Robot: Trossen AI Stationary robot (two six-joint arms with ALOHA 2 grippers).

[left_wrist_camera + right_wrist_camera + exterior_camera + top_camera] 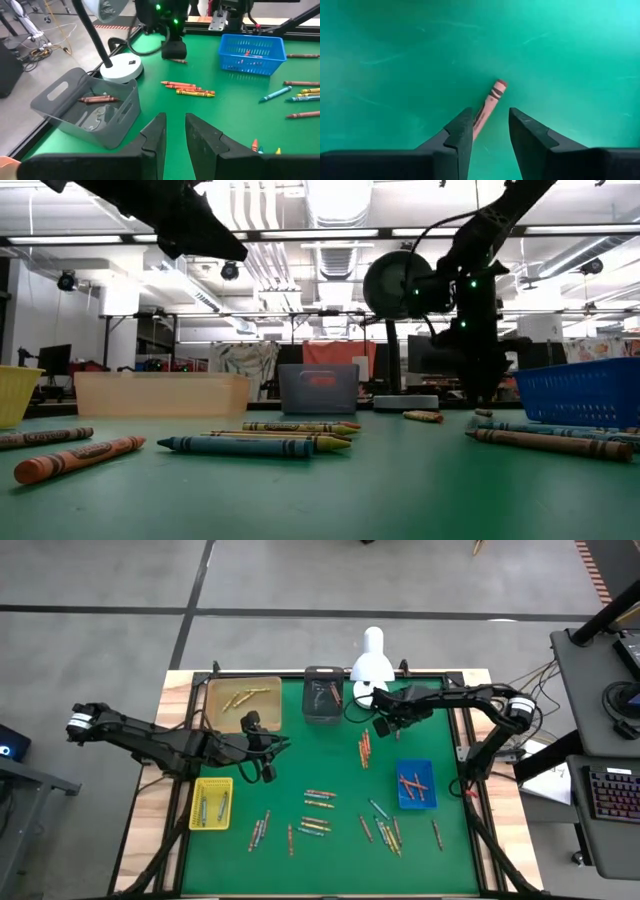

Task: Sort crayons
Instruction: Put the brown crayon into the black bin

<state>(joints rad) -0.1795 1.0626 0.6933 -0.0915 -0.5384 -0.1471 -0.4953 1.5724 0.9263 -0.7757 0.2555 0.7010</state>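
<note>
The right gripper (490,131) hung low over the green mat (300,730) near the grey bin (323,695) and the white lamp (370,665), its fingers parted a little around the near end of a reddish-brown crayon (490,100) lying flat beneath them. Neither finger visibly pressed on the stick. The left gripper (175,137) waited above the mat beside the tan tray (243,700), its fingers a narrow gap apart and holding nothing.

Most crayons lay loose across the middle and front of the mat; a few sat in the yellow basket (211,803), the blue basket (415,785), the tan tray and the grey bin.

The risk, as it appeared: the crayon lay off-centre, close against one finger, so a closing pinch could catch only its tip and roll or flick it away. A descent too deep could drive the fingertips into the mat. The lamp's base and the bin stood close enough to snag the arm on a careless swing.

In the low view, the nearest orange crayon (78,459) and blue crayon (245,445) carried dark oval wrapper labels, seemingly a brand name, though the lettering could not be read with confidence.
</note>
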